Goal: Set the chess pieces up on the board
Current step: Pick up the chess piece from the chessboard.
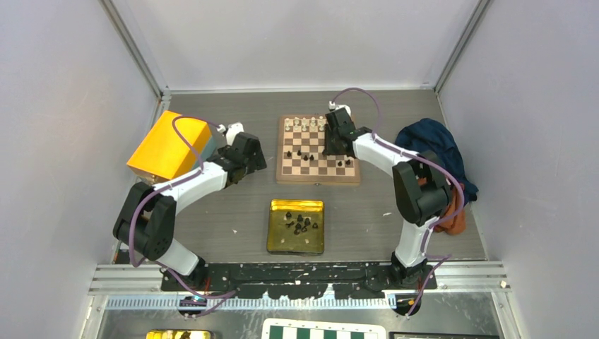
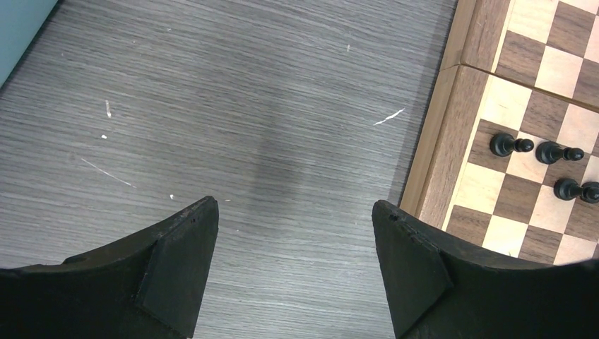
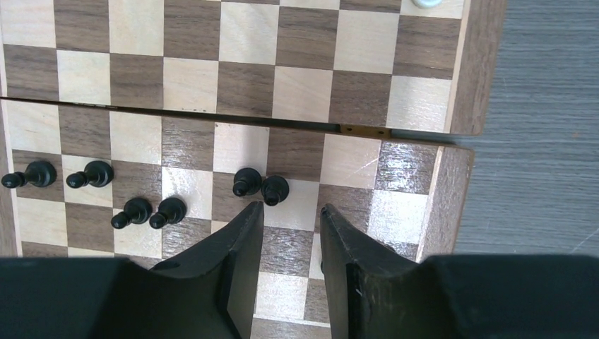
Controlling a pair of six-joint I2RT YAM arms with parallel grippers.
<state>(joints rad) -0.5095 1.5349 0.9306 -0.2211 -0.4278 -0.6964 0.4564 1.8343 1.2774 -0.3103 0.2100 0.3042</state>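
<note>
Starting at the left of the overhead view, a yellow rectangular box (image 1: 166,145) sits at the table's left edge. The left gripper (image 1: 244,159) hovers just beside it, over bare grey wood-grain table (image 2: 212,106). In the left wrist view its fingers (image 2: 187,240) are spread wide with nothing between them. The brown rim of the square wooden chessboard (image 2: 438,141) lies off to their right.

The chessboard sits at the middle of the table, toward the far side. Cream-white chess pieces (image 1: 304,125) stand along its far rows, and black chess pieces (image 1: 305,154) are scattered over its middle and near squares. Nearer the arm bases, well apart from the board, a gold metal tray (image 1: 279,244) holds a small cluster of further black pieces (image 1: 299,222).

The right gripper (image 1: 337,138) hangs over the right half of the board. The right wrist view shows its fingers (image 3: 244,240) parted by a narrow gap, a light square visible between them and nothing pinched. Two black pieces stand just ahead of the tips, and four more stand to their left.

At the far right lies a crumpled dark blue cloth (image 1: 431,145).
</note>
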